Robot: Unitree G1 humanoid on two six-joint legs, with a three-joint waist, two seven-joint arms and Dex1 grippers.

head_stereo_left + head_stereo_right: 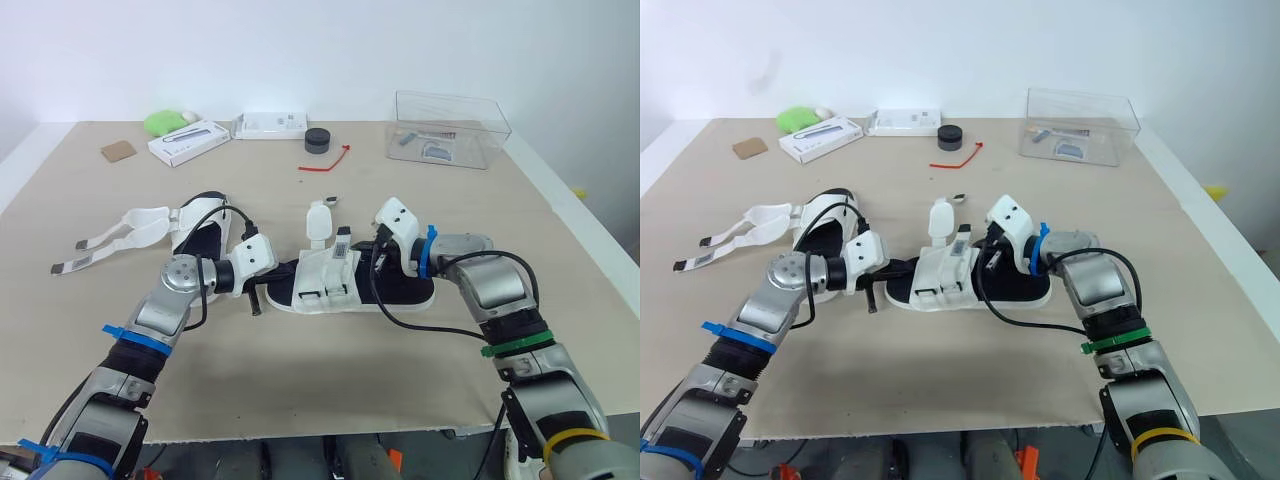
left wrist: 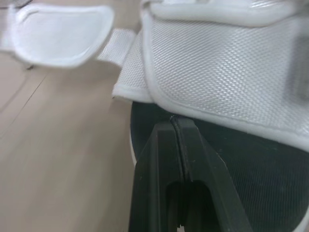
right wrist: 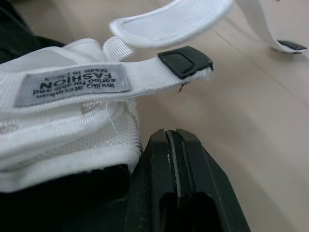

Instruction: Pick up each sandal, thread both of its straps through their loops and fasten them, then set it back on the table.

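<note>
Beige desk (image 1: 400, 390); sandal (image 1: 325, 278) laid mid-desk, flanked by left claw (image 2: 176, 122) and right claw (image 3: 172, 131), both pressed together, nothing pinched, probably positioned for steadying; strap (image 3: 145, 72) unthreaded; second sandal (image 1: 200, 235) toward left edge.

We see a beige counter (image 1: 330, 380) carrying a front sandal (image 1: 330, 285) at its middle and a left sandal (image 1: 195, 225) beside it (straps splayed loose). Toward the far edge lie a clear box (image 1: 448, 130), black puck (image 1: 318, 140), red tie (image 1: 327, 163) and white box (image 1: 188, 141).
</note>
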